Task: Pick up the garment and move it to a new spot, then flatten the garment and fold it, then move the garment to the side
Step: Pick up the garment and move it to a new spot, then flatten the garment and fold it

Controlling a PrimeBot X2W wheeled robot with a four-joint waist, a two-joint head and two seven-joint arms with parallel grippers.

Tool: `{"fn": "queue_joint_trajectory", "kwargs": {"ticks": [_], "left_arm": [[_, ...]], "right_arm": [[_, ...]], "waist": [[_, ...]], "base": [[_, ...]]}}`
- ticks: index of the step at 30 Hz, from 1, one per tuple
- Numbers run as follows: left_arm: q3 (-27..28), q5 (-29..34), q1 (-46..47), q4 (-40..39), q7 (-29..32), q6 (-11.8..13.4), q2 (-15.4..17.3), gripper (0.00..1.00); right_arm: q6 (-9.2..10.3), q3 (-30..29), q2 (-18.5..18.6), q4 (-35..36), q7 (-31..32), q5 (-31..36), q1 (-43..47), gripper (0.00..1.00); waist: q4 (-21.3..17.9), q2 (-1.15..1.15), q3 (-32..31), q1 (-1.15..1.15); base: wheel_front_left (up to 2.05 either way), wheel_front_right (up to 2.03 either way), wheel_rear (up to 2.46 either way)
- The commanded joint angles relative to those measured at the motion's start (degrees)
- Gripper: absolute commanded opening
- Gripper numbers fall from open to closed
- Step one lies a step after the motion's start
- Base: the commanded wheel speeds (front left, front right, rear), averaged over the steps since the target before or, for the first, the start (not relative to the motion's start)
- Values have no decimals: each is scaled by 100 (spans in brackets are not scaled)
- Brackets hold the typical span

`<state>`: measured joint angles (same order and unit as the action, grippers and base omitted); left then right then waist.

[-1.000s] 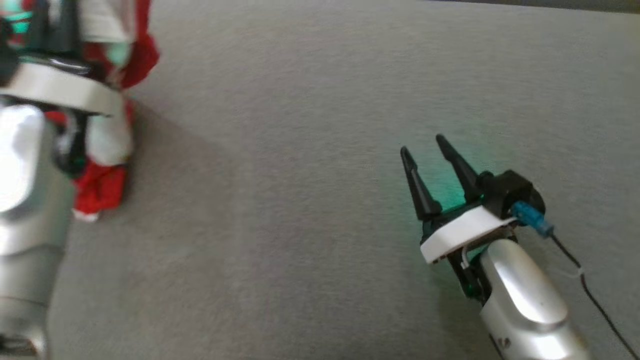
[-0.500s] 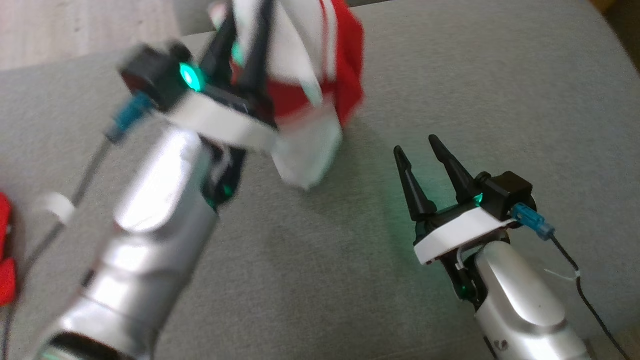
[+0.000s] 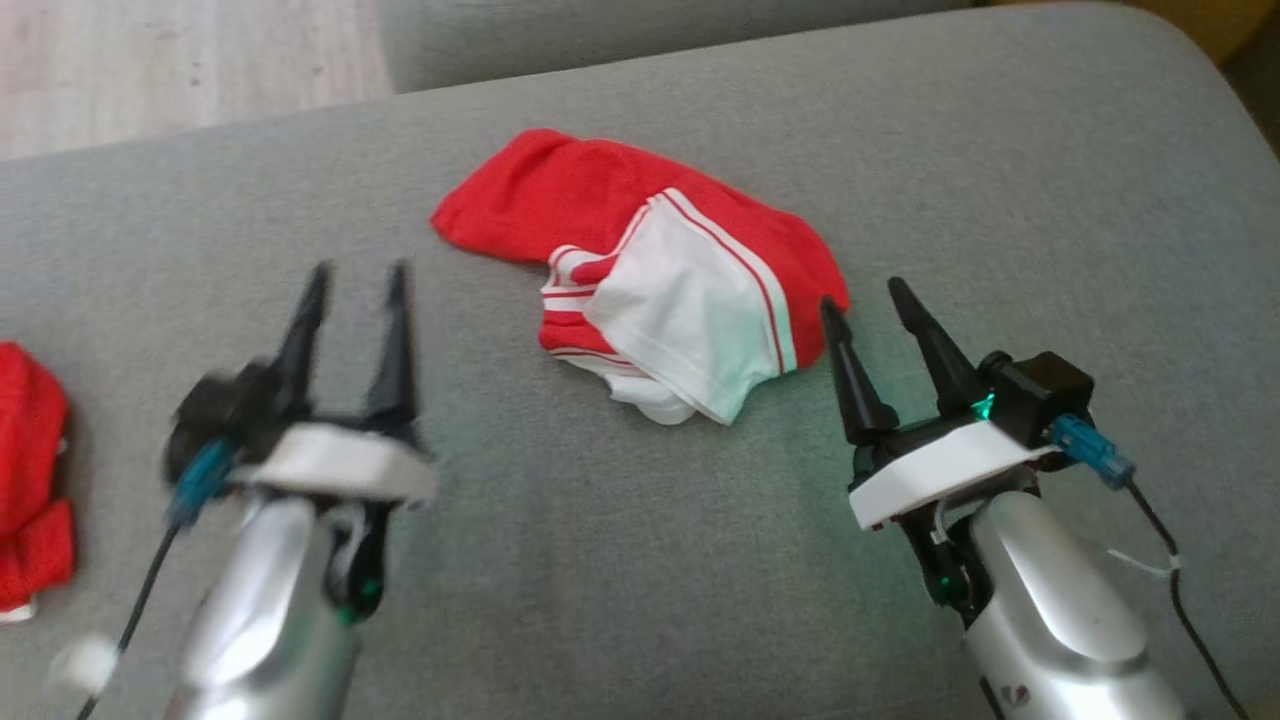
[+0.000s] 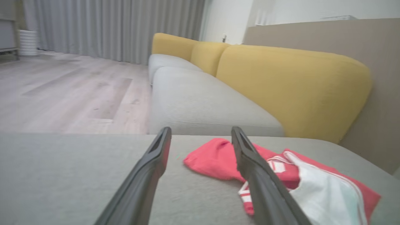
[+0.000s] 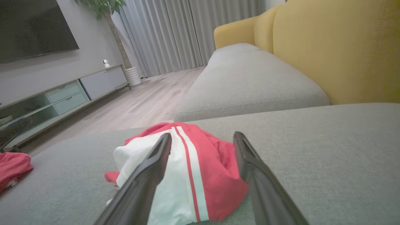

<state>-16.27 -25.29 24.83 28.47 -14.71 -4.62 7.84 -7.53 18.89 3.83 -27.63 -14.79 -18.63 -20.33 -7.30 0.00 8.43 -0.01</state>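
Garment (image 3: 610, 205) lies bunched, underlayers hidden, between blurred left gripper (image 3: 360, 267) and right gripper (image 3: 862, 293), both spread, empty.

grey sofa seat (image 3: 640, 560) | yellow backrests (image 4: 281, 81) behind | second red cloth (image 3: 30, 480) at seat's left edge | wood floor (image 4: 62, 93) | grey curtains (image 5: 175, 34)

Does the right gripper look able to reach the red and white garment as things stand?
Probably yes: the right gripper is open and the garment lies crumpled just ahead of it, nothing between.
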Motion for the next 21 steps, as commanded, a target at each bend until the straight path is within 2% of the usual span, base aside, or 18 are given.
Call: {"fn": "queue_joint_trajectory", "kwargs": {"ticks": [1, 5, 13, 17, 21], "left_arm": [[376, 123, -35, -270, -28, 46, 151, 100], [1100, 395, -813, -617, -29, -12, 10, 100], [2161, 1011, -2238, -1180, -29, -119, -338, 100], [2402, 1086, -2596, -1264, -29, -184, -456, 100], [2365, 1099, -2626, -1281, -29, -229, -490, 100]], "right_arm": [[4, 39, -95, 147, -21, 49, 7, 100], [4, -81, -95, 127, -21, 88, 78, 100], [4, -296, -95, 25, -21, 209, 332, 100], [4, -355, -95, 11, -21, 259, 404, 100], [4, -410, -95, -9, -21, 313, 417, 100]], "waist": [[80, 0, -63, 1], [192, 0, -152, 1], [277, 0, -383, 1], [314, 0, -408, 1], [408, 0, -363, 1]], "base": [[0, 0, 0], [0, 0, 0], [0, 0, 0], [0, 0, 0], [0, 0, 0]]}}
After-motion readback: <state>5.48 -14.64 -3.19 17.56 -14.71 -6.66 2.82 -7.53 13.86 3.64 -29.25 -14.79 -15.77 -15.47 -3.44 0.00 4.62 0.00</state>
